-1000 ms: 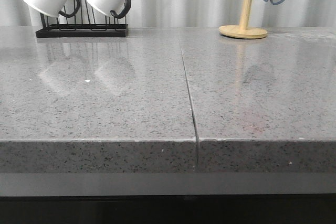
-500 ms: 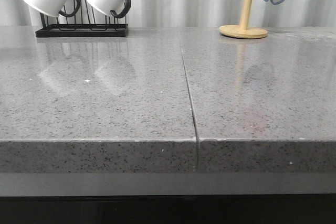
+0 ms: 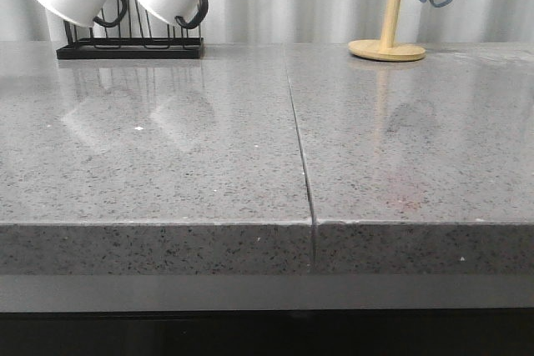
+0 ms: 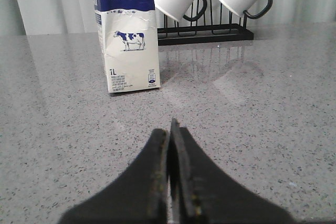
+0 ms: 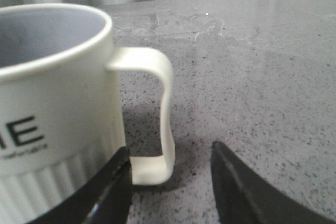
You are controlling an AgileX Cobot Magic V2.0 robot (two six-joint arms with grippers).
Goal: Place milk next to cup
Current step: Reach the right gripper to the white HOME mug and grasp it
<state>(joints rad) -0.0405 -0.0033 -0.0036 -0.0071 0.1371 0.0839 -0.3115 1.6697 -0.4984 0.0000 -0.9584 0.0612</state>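
Left tool (image 4: 170, 129) pressed together; milk (image 4: 127, 30) not yet grasped.
I see the milk upright on the tabletop (image 4: 273, 108) ahead; I should spread first, approach level. Right tool (image 5: 170, 174) spread around the cup (image 5: 55, 108) handle.

- A tall white milk (image 4: 128, 32) carton with a dark blue "WHOLE MILK" band and a cow picture stands upright on the grey counter (image 4: 252, 119).
- The cream cup (image 5: 58, 114), ribbed below black lettering, sits upright, handle showing.
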